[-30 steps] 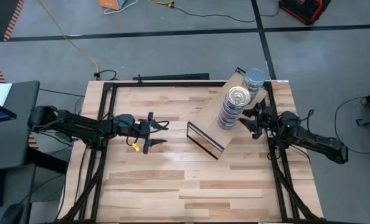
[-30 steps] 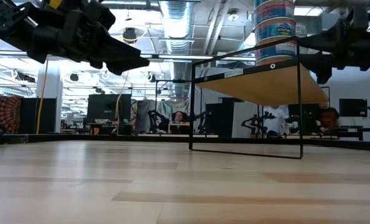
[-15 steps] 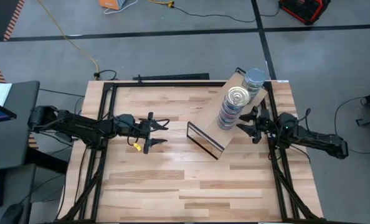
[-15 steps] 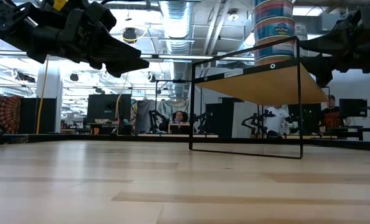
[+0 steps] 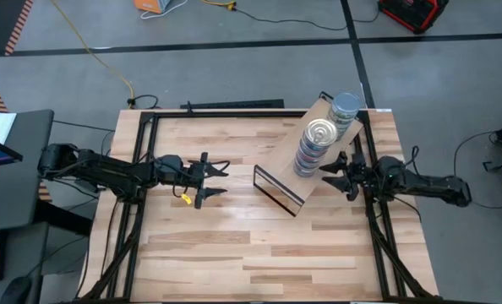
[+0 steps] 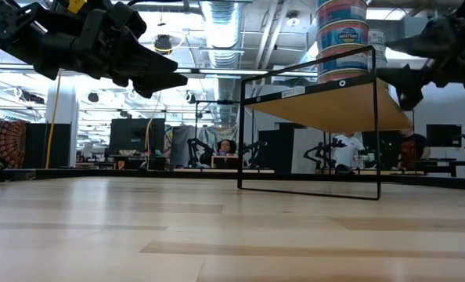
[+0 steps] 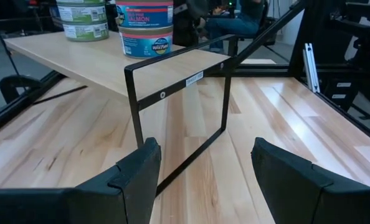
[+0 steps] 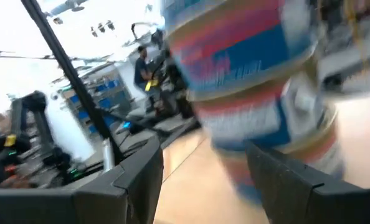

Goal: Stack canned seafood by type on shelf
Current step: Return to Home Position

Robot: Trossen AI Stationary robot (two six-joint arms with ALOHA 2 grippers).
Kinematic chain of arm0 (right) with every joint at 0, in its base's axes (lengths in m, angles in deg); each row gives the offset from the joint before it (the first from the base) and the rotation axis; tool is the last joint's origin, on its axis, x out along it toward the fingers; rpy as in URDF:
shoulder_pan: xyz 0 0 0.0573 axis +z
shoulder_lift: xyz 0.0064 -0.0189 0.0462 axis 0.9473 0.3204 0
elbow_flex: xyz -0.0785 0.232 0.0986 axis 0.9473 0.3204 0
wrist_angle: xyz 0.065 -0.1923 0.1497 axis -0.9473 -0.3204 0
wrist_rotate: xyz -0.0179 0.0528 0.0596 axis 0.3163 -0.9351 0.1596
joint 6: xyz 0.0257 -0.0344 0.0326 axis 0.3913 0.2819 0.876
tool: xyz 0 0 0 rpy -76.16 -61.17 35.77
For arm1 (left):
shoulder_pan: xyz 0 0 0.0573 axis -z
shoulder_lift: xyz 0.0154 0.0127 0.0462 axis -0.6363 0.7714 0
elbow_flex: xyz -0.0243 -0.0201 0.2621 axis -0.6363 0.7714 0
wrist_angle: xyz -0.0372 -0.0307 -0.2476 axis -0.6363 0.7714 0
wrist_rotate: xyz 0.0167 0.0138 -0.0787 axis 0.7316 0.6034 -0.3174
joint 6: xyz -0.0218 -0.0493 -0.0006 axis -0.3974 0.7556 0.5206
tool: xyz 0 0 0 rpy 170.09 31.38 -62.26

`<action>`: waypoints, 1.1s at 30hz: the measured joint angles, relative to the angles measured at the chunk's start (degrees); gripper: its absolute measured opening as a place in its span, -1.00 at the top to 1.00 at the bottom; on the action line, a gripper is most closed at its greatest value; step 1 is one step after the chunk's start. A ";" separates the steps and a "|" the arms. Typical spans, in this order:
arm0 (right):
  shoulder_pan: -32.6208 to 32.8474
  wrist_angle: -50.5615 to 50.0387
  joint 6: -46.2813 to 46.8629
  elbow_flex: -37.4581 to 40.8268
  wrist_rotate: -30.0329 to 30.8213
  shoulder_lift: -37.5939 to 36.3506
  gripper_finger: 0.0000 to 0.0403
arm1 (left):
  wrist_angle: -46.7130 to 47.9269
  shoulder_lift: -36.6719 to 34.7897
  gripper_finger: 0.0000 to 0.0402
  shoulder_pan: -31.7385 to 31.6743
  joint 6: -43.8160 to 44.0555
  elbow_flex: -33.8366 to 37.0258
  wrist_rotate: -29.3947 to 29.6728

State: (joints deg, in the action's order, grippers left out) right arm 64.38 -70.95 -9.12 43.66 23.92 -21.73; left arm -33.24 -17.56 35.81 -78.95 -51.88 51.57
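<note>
Wooden shelf on a black frame carried the tins in two towers, gold-lidded tower apart from blue-lidded tower, so each kind stood alone. Right gripper hung just beside them, fingers apart, empty; left gripper waited above the table, fingers apart, holding nothing

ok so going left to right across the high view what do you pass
left gripper → shelf's black frame end → gold-lidded stack of tins → second stack of tins; the right gripper overlaps the stacks sideways, so it is left out
</note>
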 joint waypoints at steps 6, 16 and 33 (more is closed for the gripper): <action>4.81 -1.07 -0.03 0.24 -0.91 0.07 -0.27 | 0.10 0.00 -0.19 0.00 -2.30 0.00 -0.02; 15.26 3.27 -7.97 0.22 -0.15 0.04 -0.27 | 0.59 0.00 -0.19 0.04 -6.73 -0.02 -1.03; 26.10 4.68 -18.34 0.42 0.74 0.15 -0.27 | 4.53 -0.11 -0.19 1.56 -9.34 -0.04 4.17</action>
State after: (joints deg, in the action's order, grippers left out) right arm 90.48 -66.27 -27.46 44.08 24.66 -21.58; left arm -28.70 -17.67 37.38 -88.29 -51.93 55.74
